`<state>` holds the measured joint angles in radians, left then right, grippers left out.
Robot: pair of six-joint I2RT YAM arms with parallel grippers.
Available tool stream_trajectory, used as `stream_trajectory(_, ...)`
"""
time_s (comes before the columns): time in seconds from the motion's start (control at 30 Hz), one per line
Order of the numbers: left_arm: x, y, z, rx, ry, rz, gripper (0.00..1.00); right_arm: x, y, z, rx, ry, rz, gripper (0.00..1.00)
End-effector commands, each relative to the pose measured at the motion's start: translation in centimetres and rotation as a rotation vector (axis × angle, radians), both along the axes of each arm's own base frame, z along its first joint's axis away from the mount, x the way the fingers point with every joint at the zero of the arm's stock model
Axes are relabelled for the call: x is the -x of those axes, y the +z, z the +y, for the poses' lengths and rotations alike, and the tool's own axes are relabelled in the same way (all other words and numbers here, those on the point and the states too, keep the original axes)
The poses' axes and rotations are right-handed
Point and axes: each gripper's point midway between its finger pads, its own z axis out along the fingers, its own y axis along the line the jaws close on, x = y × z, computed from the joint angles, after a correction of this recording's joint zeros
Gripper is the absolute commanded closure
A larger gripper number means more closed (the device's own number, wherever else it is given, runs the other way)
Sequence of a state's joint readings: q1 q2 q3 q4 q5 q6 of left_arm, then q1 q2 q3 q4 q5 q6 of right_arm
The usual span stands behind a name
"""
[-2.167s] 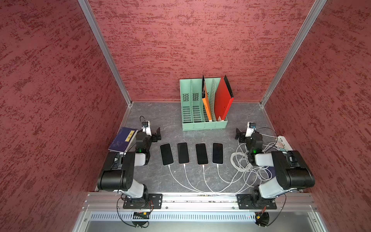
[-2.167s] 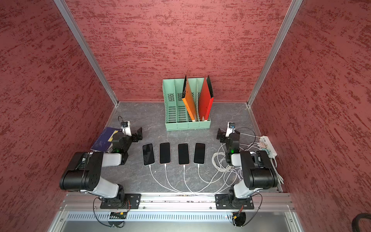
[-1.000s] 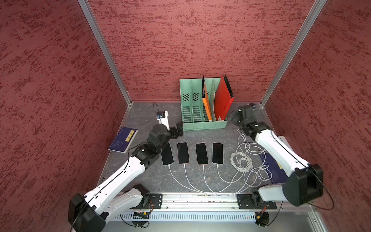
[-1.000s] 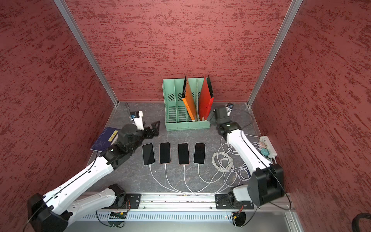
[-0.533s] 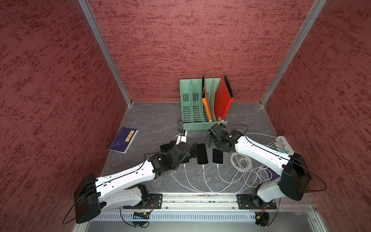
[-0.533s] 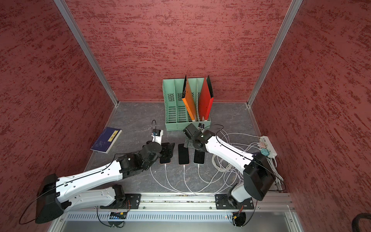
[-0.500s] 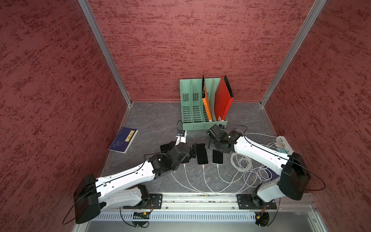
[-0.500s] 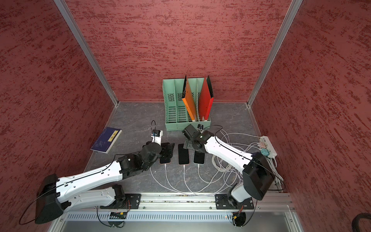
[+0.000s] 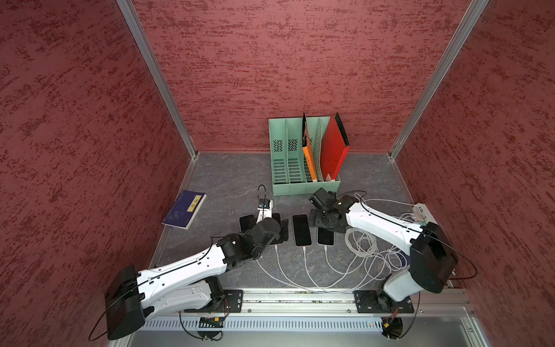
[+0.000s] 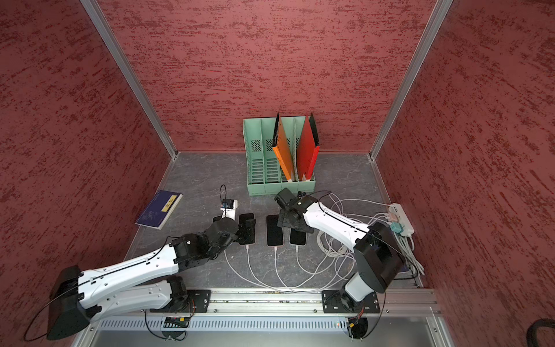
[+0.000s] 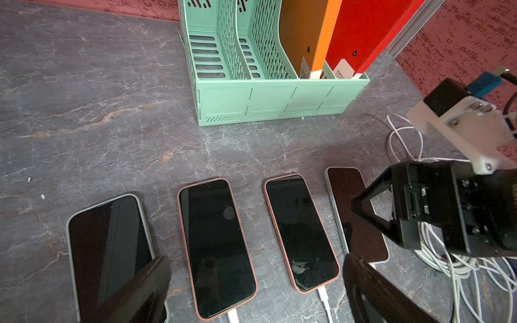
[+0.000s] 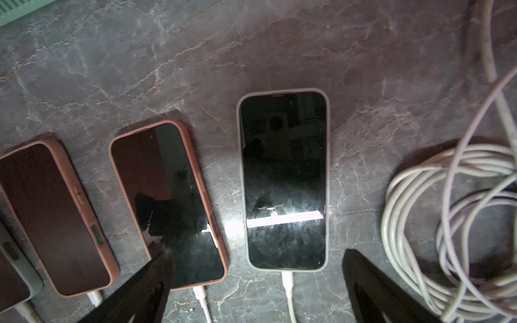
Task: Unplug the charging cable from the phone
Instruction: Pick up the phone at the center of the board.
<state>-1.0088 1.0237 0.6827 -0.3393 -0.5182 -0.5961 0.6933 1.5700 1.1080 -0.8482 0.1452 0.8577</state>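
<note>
Four phones [image 9: 301,229] were laid face up in a row on the table [image 9: 228,180], each with a white charging cable [image 9: 304,258] plugged into its near end. The right tool [image 12: 257,263] was spread wide, nothing grasped, above the white-cased phone [image 12: 284,179] at the row's right end. The left tool [image 11: 254,279], likewise spread and empty, was poised over the two pink-cased phones [image 11: 216,246].

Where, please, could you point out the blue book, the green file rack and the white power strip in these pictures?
blue book [image 9: 183,210], in a top view, on the middle of its cover.
green file rack [image 9: 304,188], in a top view, on its low front wall.
white power strip [image 10: 404,218], in a top view, on its white body.
</note>
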Motion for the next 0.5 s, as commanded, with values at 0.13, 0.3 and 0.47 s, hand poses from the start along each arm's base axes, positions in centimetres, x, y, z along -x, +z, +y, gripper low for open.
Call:
stream_trajectory(0.13,-0.3,-1.3,-0.6,0.008,0.032,0.061,0.0,0.1,-1.9,-1.5,-0.015,0.022,0.059,0.02)
stream_trajectory(0.3,-0.8,-2.1,-2.5,0.002,0.009,0.091,0.0,0.1,-3.6,-0.9,-0.053,0.041,0.115,0.01)
stream_trajectory(0.47,-1.2,-2.0,-3.4,0.008,-0.005,0.086,0.0,0.2,-4.6,-0.7,-0.044,0.056,0.136,0.01)
